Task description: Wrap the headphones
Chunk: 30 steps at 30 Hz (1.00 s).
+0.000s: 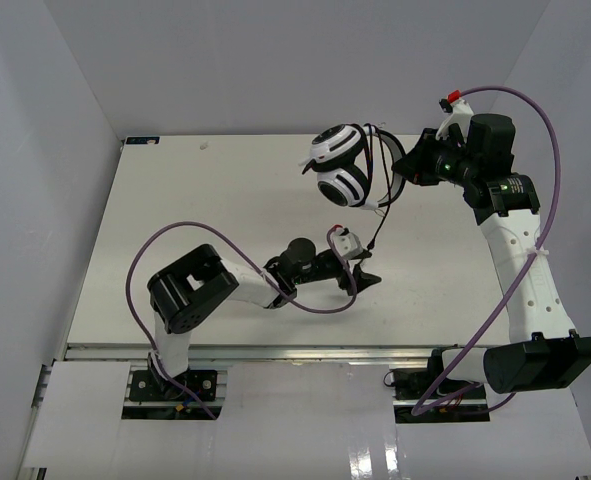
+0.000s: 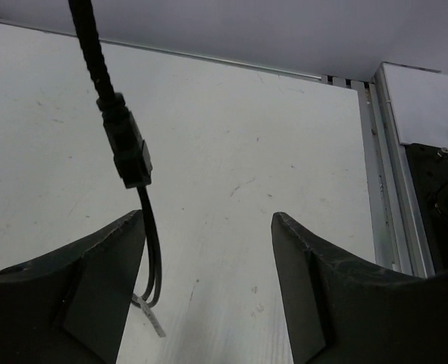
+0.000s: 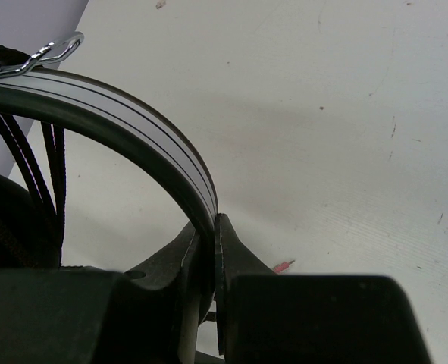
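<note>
The white headphones (image 1: 340, 165) with black pads hang in the air over the far middle of the table. My right gripper (image 1: 405, 168) is shut on their headband (image 3: 133, 121), pinched between the jaws (image 3: 211, 221). Several turns of the thin black cable (image 1: 383, 165) loop round the headband, seen as strands in the right wrist view (image 3: 34, 174). The cable's tail hangs down to my left gripper (image 1: 363, 275). In the left wrist view that gripper (image 2: 207, 220) is open, and the cable with its inline block (image 2: 129, 155) runs just beside the left finger, not gripped. A small red mark is on the table.
The white table (image 1: 225, 200) has grey walls on the left, back and right. A metal rail (image 1: 275, 352) runs along the near edge, also seen in the left wrist view (image 2: 386, 189). Purple arm cables (image 1: 175, 235) arc over both arms.
</note>
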Each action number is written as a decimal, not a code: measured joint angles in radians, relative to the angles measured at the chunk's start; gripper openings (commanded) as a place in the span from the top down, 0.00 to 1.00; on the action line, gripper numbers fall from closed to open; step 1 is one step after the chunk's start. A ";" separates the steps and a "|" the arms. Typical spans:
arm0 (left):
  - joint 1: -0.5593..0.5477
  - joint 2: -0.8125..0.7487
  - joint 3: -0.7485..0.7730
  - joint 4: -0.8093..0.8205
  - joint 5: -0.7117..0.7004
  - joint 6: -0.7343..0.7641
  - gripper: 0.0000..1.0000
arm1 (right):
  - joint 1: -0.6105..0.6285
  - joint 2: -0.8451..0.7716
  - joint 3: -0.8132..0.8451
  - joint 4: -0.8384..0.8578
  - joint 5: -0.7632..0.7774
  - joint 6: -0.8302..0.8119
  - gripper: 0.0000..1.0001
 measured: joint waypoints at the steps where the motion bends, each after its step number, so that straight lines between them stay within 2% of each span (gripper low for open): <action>1: 0.000 0.007 0.014 -0.002 0.008 -0.003 0.28 | 0.000 0.000 -0.001 0.000 0.000 0.000 0.92; 5: 0.000 0.031 0.062 -0.027 0.026 -0.006 0.75 | 0.000 -0.002 -0.012 0.000 0.000 0.000 0.92; 6: 0.000 0.039 0.079 -0.045 0.024 -0.005 0.84 | 0.000 -0.002 -0.014 -0.001 0.000 -0.001 0.92; 9: 0.000 0.050 0.107 -0.082 -0.007 0.000 0.98 | 0.000 -0.002 -0.016 -0.004 0.000 -0.001 0.92; 15: 0.001 0.027 0.024 -0.053 -0.065 0.003 1.00 | 0.000 -0.002 -0.016 -0.011 -0.009 -0.019 0.92; 19: 0.014 -0.003 -0.058 0.021 -0.065 -0.012 1.00 | 0.000 -0.002 -0.016 -0.026 -0.094 -0.069 0.92; 24: 0.084 -0.109 -0.176 0.072 0.036 -0.046 1.00 | -0.003 -0.029 -0.019 -0.030 -0.207 -0.210 0.92; 27: 0.138 -0.170 -0.191 0.041 0.121 -0.043 1.00 | -0.006 -0.062 -0.021 -0.040 -0.260 -0.338 0.92; 30: 0.174 -0.230 -0.186 -0.063 0.197 0.009 1.00 | -0.007 -0.081 -0.021 -0.087 -0.315 -0.491 0.92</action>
